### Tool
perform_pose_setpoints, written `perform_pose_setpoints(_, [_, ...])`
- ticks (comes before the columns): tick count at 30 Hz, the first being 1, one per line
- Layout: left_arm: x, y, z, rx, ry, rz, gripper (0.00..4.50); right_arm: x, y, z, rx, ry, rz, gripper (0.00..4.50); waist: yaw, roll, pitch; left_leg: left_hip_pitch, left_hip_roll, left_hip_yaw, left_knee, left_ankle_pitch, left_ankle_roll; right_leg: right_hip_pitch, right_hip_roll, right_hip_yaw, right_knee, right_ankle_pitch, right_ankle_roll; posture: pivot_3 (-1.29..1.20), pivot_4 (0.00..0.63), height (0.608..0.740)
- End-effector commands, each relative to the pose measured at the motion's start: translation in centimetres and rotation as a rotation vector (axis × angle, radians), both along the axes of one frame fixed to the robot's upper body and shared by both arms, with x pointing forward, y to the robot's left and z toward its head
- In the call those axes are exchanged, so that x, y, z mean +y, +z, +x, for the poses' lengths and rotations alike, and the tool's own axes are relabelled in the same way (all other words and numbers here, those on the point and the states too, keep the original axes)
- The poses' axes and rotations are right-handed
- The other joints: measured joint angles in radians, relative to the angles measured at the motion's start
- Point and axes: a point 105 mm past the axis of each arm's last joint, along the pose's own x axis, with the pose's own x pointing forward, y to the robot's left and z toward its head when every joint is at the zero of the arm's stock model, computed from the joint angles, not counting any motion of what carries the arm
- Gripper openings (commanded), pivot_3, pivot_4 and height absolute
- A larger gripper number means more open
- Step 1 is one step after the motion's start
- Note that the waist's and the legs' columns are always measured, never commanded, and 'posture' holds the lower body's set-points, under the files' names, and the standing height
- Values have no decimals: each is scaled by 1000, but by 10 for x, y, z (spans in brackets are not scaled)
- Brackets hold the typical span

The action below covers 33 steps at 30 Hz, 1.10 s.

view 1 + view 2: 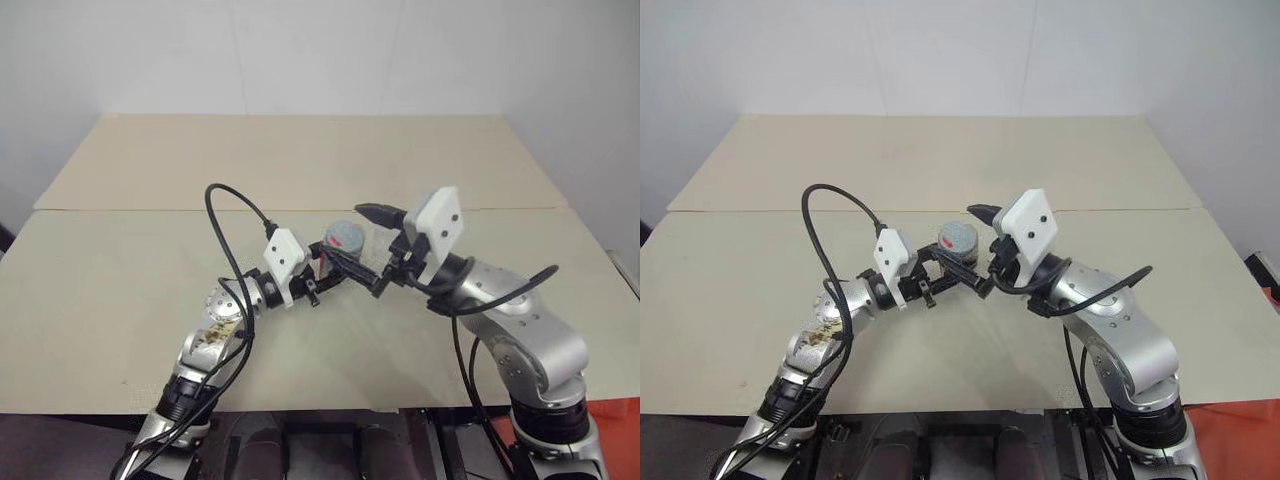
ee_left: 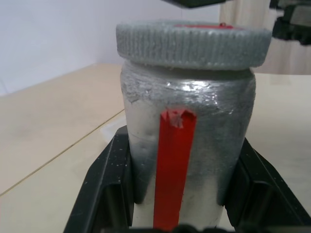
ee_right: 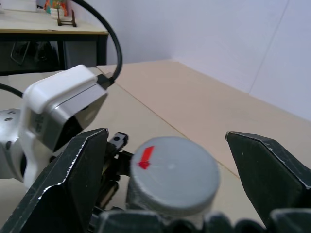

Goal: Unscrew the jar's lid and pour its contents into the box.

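Observation:
My left gripper [image 1: 328, 264] is shut on the jar [image 2: 187, 131], a silvery cylinder with a red stripe down its side, and holds it upright above the middle of the table. Its black fingers [image 2: 109, 184] clamp the jar's lower body from both sides. The grey ribbed lid [image 2: 192, 43] sits on the jar, with a red mark on its top [image 3: 146, 158]. My right gripper [image 3: 170, 165] is open, with its fingers [image 3: 73, 179] standing one on each side of the lid, apart from it. The box is out of view.
The beige table [image 1: 300, 160] is made of two boards with a seam [image 1: 130, 210] running across. Black cables [image 1: 225, 240] loop from both wrists. A white wall stands behind the table. A red edge [image 1: 620, 440] lies at the right by the floor.

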Motion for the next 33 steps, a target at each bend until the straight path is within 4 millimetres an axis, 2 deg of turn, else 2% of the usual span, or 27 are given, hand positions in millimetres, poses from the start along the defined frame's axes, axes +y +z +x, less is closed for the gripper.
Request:
perform_pose_setpoints(1, [-5,11,-3,-56,-16,-20,1957,3,6,-6,-32,24,5,4500,-1,0,0,0,0,0,0,0,0,0,0,0,0,0,0,0,150,740])
perform_pose_setpoints(8, [-6,10,-6,-60,-17,-31,1957,-4,-1,7,-6,-40,-7,4500,0,0,0,0,0,0,0,0,0,0,0,0,0,0,0,0,150,740])
perform_pose_setpoints(18, [-7,8,-5,-48,-2,-47,1957,-7,4,10,6,-54,42,4500,0,0,0,0,0,0,0,0,0,0,0,0,0,0,0,0,150,740])
perform_pose_setpoints(21, [-7,7,-3,-44,7,-51,1957,-8,2,10,6,-48,31,3892,0,0,0,0,0,0,0,0,0,0,0,0,0,0,0,0,150,740])
perform_pose_setpoints(24, [-8,8,-2,-40,9,-65,1957,-9,0,11,5,-47,18,2871,0,0,0,0,0,0,0,0,0,0,0,0,0,0,0,0,150,740])
perform_pose_setpoints(29, [-8,8,-6,-48,-22,-55,1957,-9,-3,11,-7,-24,-13,2777,0,0,0,0,0,0,0,0,0,0,0,0,0,0,0,0,150,740])
perform_pose_setpoints(33, [-6,11,-20,-49,-123,-57,1957,-9,-2,4,11,109,-19,2777,-1,0,0,0,0,0,0,0,0,0,0,0,0,0,0,0,150,740])
